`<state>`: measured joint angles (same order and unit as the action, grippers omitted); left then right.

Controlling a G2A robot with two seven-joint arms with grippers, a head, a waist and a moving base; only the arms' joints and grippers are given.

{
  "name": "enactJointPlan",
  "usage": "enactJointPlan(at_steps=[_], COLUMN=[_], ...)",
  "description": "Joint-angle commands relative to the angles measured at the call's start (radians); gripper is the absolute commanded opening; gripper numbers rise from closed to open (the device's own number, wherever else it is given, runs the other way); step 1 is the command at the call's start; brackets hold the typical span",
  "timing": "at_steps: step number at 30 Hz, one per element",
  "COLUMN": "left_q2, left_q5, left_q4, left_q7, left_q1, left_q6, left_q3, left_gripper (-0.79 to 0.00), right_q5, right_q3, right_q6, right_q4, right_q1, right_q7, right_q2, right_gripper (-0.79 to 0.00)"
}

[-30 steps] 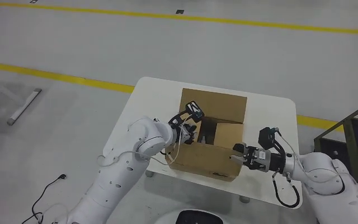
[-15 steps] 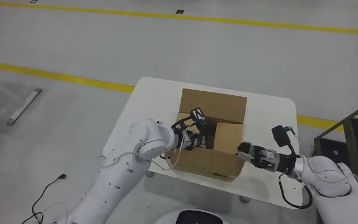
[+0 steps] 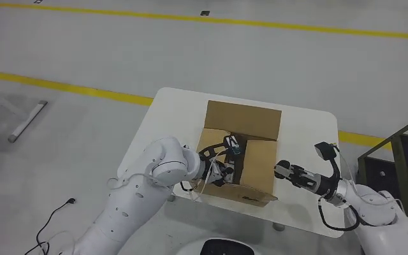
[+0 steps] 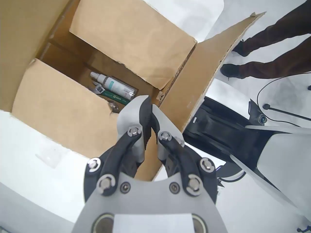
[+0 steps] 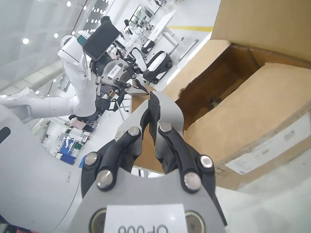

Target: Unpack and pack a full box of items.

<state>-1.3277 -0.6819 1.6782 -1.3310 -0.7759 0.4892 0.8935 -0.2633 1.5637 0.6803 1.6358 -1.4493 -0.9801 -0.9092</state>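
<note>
An open cardboard box (image 3: 243,118) stands on the white table (image 3: 167,124), its flaps partly raised. Inside lie a white spray bottle (image 4: 112,85), a green-handled tool (image 4: 114,96) and a small metal part (image 4: 113,105). My left gripper (image 4: 147,101) is shut at the box's near left flap (image 4: 194,78), its tips against the flap's edge (image 5: 143,90). Whether it pinches the cardboard is unclear. My right gripper (image 5: 151,101) is shut and holds nothing. It hangs just off the box's right side (image 3: 280,169), apart from the wall.
A green-framed rack (image 3: 384,159) stands at the far right beside the table. Bare tabletop lies left of the box and to its right (image 3: 306,137). The right flap (image 3: 259,160) lies partly over the opening.
The left gripper dropped from above the opening toward the box's near left edge. The right gripper drew back to the right, away from the near right corner.
</note>
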Motion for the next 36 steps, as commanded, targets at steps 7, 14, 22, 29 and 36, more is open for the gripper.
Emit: enactJointPlan(at_steps=[7, 14, 22, 29, 36], left_q2=[0.05, 0.077, 0.09, 0.089, 0.084], left_q5=[0.07, 0.092, 0.065, 0.026, -0.008], left_q4=[-0.008, -0.026, -0.041, -0.06, -0.083], left_q7=[-0.026, -0.036, -0.013, 0.049, 0.102], left_q1=[0.039, 0.056, 0.071, 0.084, 0.105], left_q6=[-0.027, -0.036, -0.035, -0.059, -0.08], left_q3=[-0.057, -0.065, -0.044, -0.054, -0.072], left_gripper=[0.0, 0.0, 0.0, 0.0, 0.0], right_q5=[-0.087, -0.085, 0.059, 0.258, 0.349], right_q3=[-0.103, -0.174, -0.257, -0.315, -0.331], right_q6=[-0.028, -0.058, -0.052, 0.009, 0.048], right_q4=[0.011, 0.03, 0.015, -0.001, -0.023], right_q1=[0.034, 0.041, 0.058, 0.089, 0.102], right_q7=[-0.187, -0.218, -0.212, -0.151, -0.112], right_q2=[0.009, 0.034, 0.072, 0.101, 0.113], right_gripper=[-0.785, -0.785, -0.785, -0.785, -0.785])
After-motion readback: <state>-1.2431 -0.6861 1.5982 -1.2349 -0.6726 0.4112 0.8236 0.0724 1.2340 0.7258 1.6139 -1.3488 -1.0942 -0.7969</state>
